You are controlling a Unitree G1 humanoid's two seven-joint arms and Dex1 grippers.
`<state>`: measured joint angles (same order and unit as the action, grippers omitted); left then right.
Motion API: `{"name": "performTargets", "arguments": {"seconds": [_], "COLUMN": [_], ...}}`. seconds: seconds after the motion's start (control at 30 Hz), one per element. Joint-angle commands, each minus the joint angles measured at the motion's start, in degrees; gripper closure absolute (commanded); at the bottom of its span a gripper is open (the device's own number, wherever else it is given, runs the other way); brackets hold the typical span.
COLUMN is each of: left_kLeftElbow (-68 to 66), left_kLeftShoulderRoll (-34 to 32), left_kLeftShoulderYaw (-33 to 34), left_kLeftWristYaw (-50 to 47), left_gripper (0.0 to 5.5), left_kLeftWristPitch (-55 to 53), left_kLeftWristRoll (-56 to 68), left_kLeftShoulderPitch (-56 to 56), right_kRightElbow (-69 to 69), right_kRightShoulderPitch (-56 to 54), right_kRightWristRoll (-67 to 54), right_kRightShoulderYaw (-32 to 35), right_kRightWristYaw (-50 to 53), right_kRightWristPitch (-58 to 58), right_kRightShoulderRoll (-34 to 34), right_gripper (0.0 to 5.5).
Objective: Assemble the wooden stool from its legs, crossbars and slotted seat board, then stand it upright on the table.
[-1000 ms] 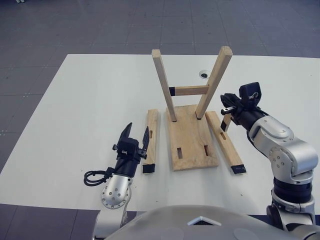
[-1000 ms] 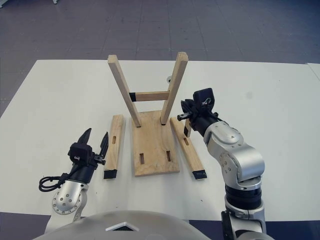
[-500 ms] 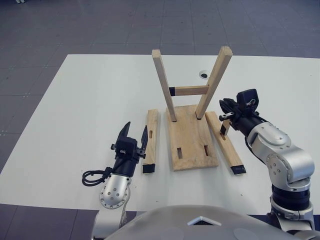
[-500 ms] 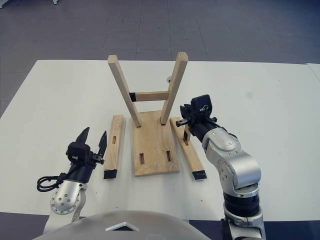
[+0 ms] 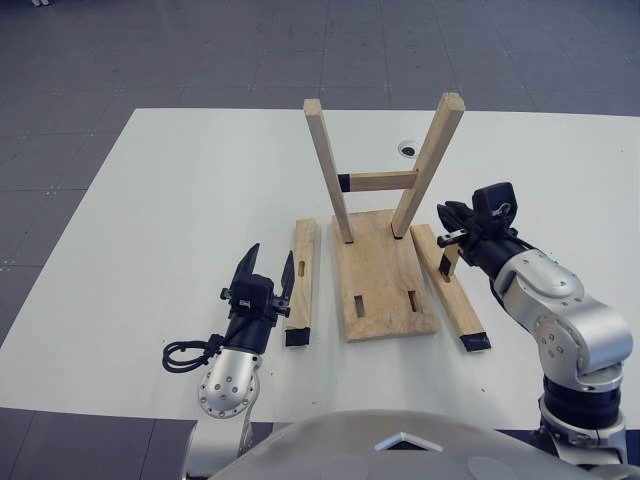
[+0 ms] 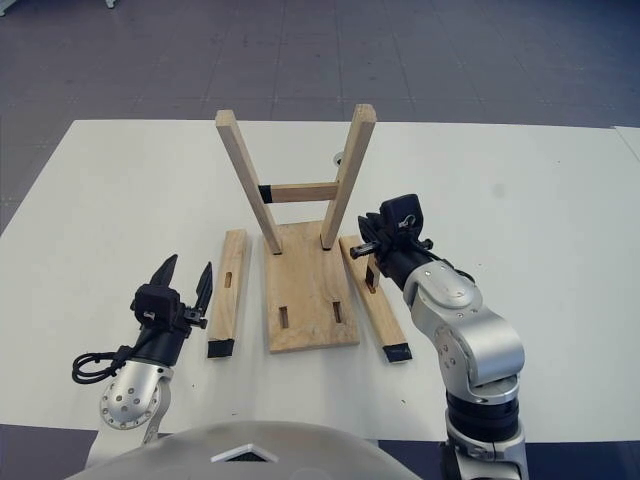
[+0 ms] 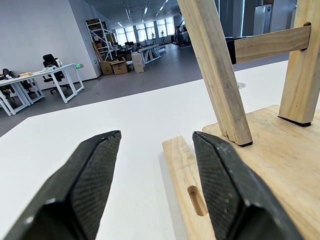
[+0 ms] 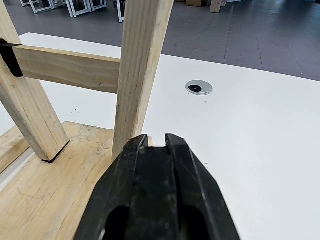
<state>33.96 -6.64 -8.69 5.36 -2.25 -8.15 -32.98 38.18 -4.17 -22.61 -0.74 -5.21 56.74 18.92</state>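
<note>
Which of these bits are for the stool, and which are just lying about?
Stool job: pale wooden slotted seat board; two upright wooden legs; joining crossbar; loose slotted wooden leg left of the board; second loose leg right of it; short wooden piece in right gripper.
Lying about: round grey table port.

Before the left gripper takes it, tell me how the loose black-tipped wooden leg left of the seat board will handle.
The flat, square-edged wooden leg should stay rigid and slide rather than roll. Its black tip may drag and make it pivot when pushed. Probably light: it is slim and slotted.
</note>
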Motion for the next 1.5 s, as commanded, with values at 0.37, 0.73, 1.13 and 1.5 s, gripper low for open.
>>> {"name": "performTargets", "arguments": {"seconds": [0.37,0.73,1.13,1.5], "left_kLeftElbow": [0.7,0.9,1.2,0.9], "left_kLeftShoulderRoll": [-0.5,-0.6,-0.8,-0.7], "left_kLeftShoulderYaw": [0.4,1.0,1.5,1.5], "left_kLeftWristYaw": [0.0,0.2,0.3,0.3], "left_gripper": [2.85,2.85,2.85,2.85], "left_kLeftWristPitch": [-1.0,-1.1,-1.2,-1.1], "left_kLeftWristRoll": [-0.4,0.0,0.2,0.1], "left_kLeftShoulderPitch": [0.5,0.4,0.1,0.2], "right_kRightElbow": [-3.9,-21.6,-3.8,-5.1], "right_kRightShoulderPitch": [6.5,15.1,18.7,18.3], "right_kRightWristRoll": [5.2,16.2,18.0,18.7], "right_kRightShoulderYaw": [-3.3,-12.2,-7.0,-1.1], "right_kRightWristYaw": [0.6,2.4,4.4,6.0], "right_kRightWristPitch": [-4.4,-22.1,-20.0,-28.2], "right_kRightShoulderRoll": [-0.6,-5.5,-6.1,-9.6], "right_gripper": [5.08,5.08,5.08,5.08]}}
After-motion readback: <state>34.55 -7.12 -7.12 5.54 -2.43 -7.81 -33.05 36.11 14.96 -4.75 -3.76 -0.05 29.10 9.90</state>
